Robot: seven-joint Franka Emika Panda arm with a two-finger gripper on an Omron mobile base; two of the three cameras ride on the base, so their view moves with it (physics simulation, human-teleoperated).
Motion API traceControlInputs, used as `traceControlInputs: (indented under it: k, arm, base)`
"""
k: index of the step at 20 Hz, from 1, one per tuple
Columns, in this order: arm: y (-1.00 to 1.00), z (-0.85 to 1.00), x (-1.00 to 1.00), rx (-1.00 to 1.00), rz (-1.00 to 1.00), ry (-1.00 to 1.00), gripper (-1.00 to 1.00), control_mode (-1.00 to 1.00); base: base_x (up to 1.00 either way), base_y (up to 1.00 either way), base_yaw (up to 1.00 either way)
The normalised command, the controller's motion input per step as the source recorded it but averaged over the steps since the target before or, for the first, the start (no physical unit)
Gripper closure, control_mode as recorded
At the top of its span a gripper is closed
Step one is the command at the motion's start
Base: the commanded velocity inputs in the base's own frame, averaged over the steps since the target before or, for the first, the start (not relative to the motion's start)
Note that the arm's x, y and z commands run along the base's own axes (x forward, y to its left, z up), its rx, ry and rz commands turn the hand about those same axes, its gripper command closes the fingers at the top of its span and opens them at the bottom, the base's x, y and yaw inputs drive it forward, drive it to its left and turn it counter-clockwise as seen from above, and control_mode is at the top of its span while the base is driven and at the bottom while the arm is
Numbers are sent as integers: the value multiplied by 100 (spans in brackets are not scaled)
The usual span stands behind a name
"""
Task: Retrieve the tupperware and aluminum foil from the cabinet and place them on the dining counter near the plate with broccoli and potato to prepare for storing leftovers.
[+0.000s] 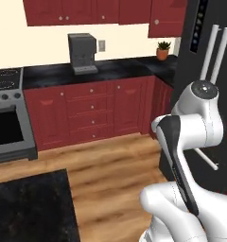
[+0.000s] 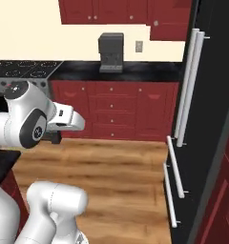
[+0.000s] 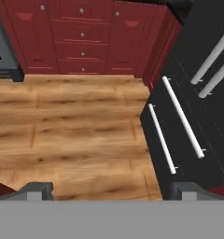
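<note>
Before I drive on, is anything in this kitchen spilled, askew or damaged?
Nothing stands out. The coffee machine and potted plant stand upright on the wall counter, the drawers are shut, and the wood floor looks clean.

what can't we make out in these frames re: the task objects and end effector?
- Wall cabinets: corner door open, the others shut in both base views, tops cut off by the upper edge, so contents are hidden.
- Dining counter: one corner in the left base view, the rest cut off by the left and bottom edges.
- End effector: open, nothing between the fingertips in the hand view.
</note>
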Motion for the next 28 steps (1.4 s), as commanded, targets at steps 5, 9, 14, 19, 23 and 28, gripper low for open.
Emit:
traceControlInputs:
  k: [5,9,14,19,23,28]
  arm:
    - [0,0,0,0,0,0,-100,100]
    - [0,0,0,0,0,0,-100,100]
    - [0,0,0,0,0,0,-100,100]
    - [0,0,0,0,0,0,-100,100]
    - [0,0,0,0,0,0,-100,100]
    - [0,0,0,0,0,0,-100,100]
  base:
    - [100,0,-23]
    - [100,1,-30]
    - [100,9,-33]
    - [100,20,-39]
    - [100,32,-44]
    - [91,40,-52]
